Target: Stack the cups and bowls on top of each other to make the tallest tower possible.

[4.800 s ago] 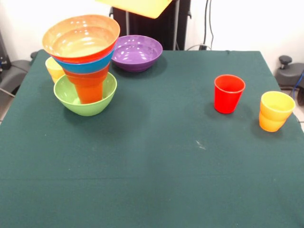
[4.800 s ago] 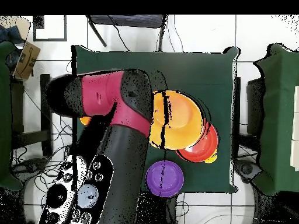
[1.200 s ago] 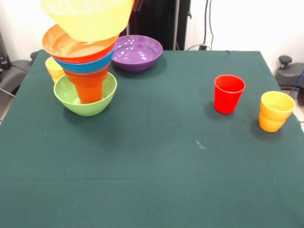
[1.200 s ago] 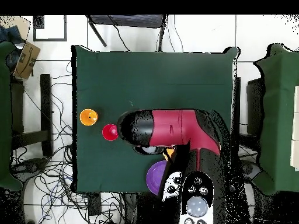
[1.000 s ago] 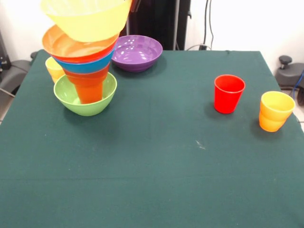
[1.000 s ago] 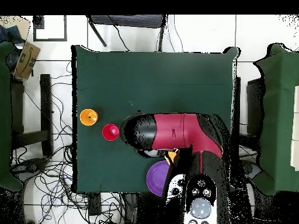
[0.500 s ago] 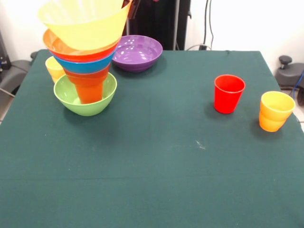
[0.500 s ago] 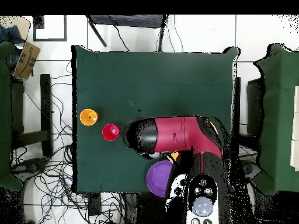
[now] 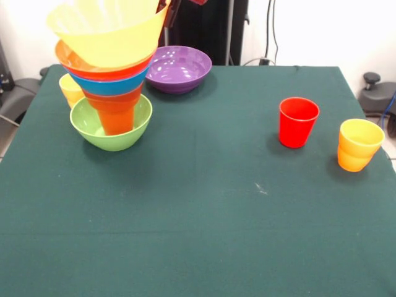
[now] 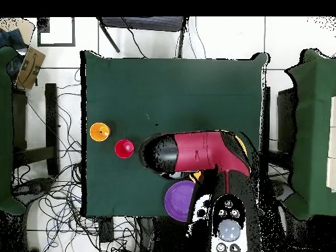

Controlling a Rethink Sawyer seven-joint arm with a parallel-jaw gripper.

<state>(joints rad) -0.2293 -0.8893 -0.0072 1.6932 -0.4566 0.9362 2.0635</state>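
The tower (image 9: 110, 80) stands at the far left of the front view: green bowl (image 9: 111, 133) as base, orange cup (image 9: 115, 114), blue bowl (image 9: 108, 87), wide orange bowl (image 9: 77, 60), big yellow bowl (image 9: 105, 31) on top. A dark and red piece of my gripper (image 9: 176, 7) shows at the top edge beside the yellow bowl's rim. A yellow cup (image 9: 68, 88) stands behind the tower. The purple bowl (image 9: 179, 67), red cup (image 9: 297, 121) and yellow-orange cup (image 9: 359, 144) stand apart on the table. In the overhead view my arm (image 10: 197, 152) hides the tower.
The green tablecloth (image 9: 204, 210) covers the table. In the overhead view the red cup (image 10: 124, 149), yellow-orange cup (image 10: 99, 132) and purple bowl (image 10: 176, 200) show. Cables and chairs lie around the table.
The yellow bowl has shifted slightly left and come down lower, still tilted in my gripper. In the overhead view the arm has drawn back a little, uncovering more of the purple bowl.
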